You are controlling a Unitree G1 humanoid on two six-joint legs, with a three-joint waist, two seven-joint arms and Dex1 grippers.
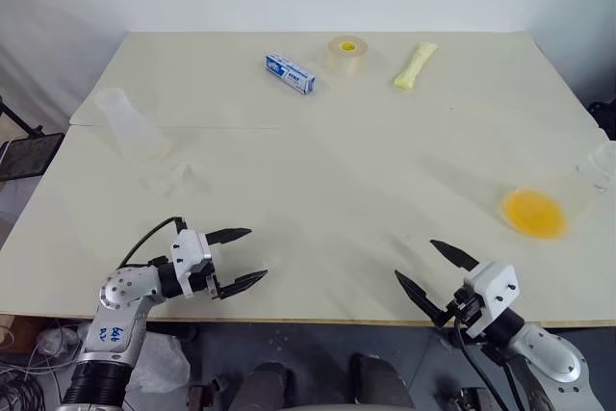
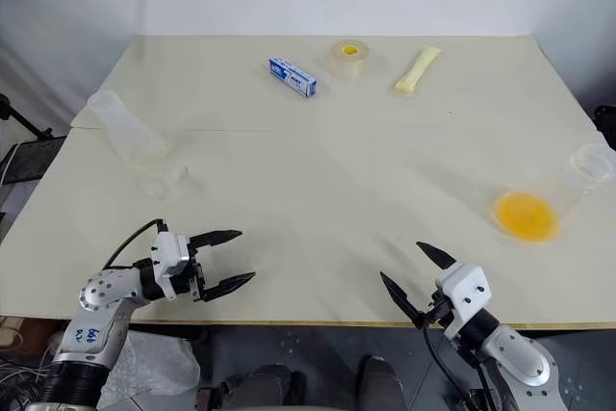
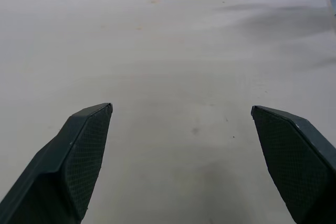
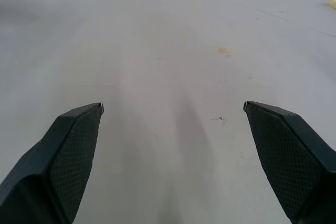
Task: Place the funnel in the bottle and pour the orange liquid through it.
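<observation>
The bottle [image 1: 127, 126], a frosted flask with a wide base and narrow neck, is at the table's left side. Just in front of it lies the small clear funnel [image 1: 174, 178], almost see-through. The orange liquid [image 1: 532, 213] pools in a clear vessel [image 1: 597, 168] at the table's right edge. My left gripper [image 1: 258, 253] hovers open and empty over the near left of the table, well short of the funnel. My right gripper [image 1: 414, 257] hovers open and empty over the near right, short of the liquid. In both wrist views the fingers [image 3: 79, 150] [image 4: 68, 150] stand wide apart over bare tabletop.
Along the far side of the table [image 1: 318, 170] lie a blue and white box [image 1: 290, 73], a tape roll with a yellow centre [image 1: 347, 53] and a pale yellow packet [image 1: 415, 64]. A black frame [image 1: 24, 153] stands off the table's left edge.
</observation>
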